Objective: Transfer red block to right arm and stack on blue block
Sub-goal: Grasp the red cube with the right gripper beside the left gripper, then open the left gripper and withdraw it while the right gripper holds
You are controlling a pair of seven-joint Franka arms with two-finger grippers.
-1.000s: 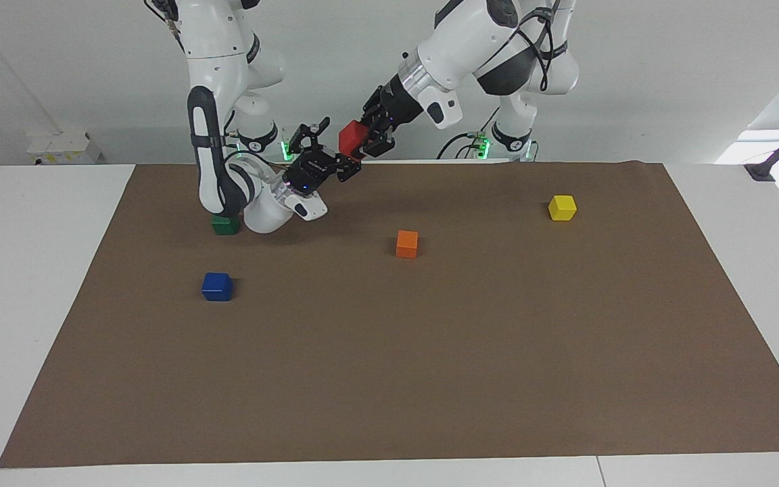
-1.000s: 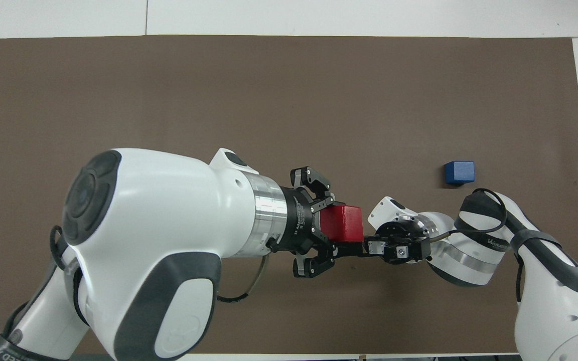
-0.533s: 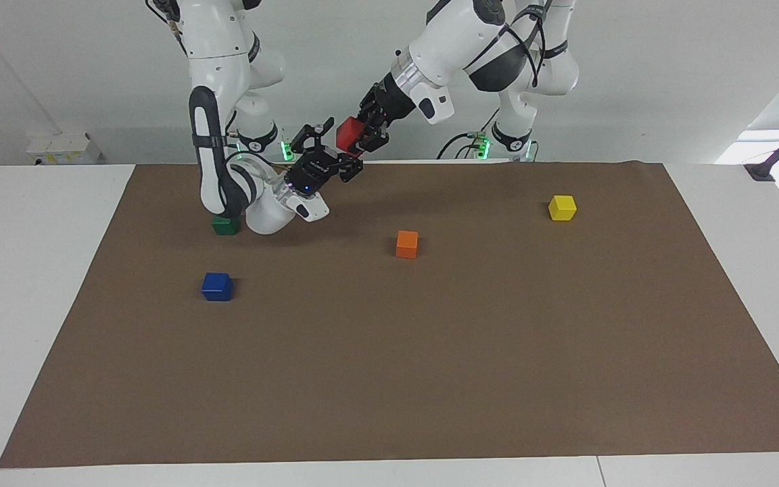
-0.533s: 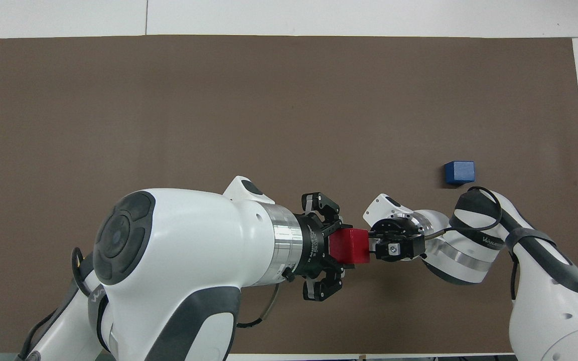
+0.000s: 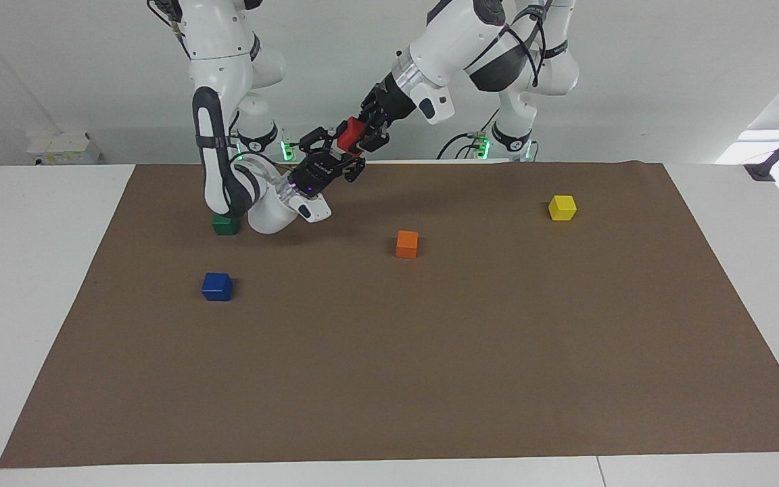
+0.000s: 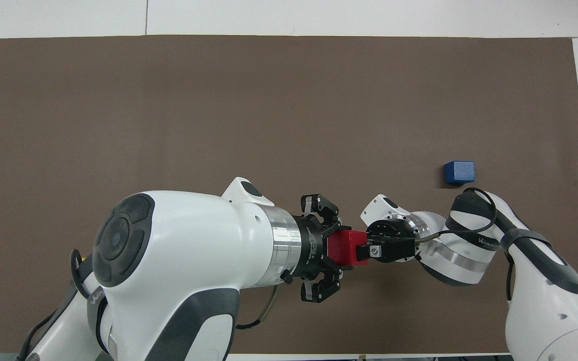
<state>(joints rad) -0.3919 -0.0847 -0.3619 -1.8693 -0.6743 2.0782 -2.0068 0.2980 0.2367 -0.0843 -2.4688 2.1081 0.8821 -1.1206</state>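
The red block hangs in the air between both grippers, over the strip of the brown mat closest to the robots. My left gripper is shut on it from the left arm's side. My right gripper meets it from the other side, and its fingers are closed on the block's free end. The blue block sits alone on the mat toward the right arm's end, well apart from both grippers.
A green block lies near the right arm's elbow, partly hidden by it. An orange block sits mid-mat and a yellow block toward the left arm's end. The brown mat covers most of the white table.
The left gripper drew the red block back toward the robots. The right gripper followed, came up to it and closed on it.
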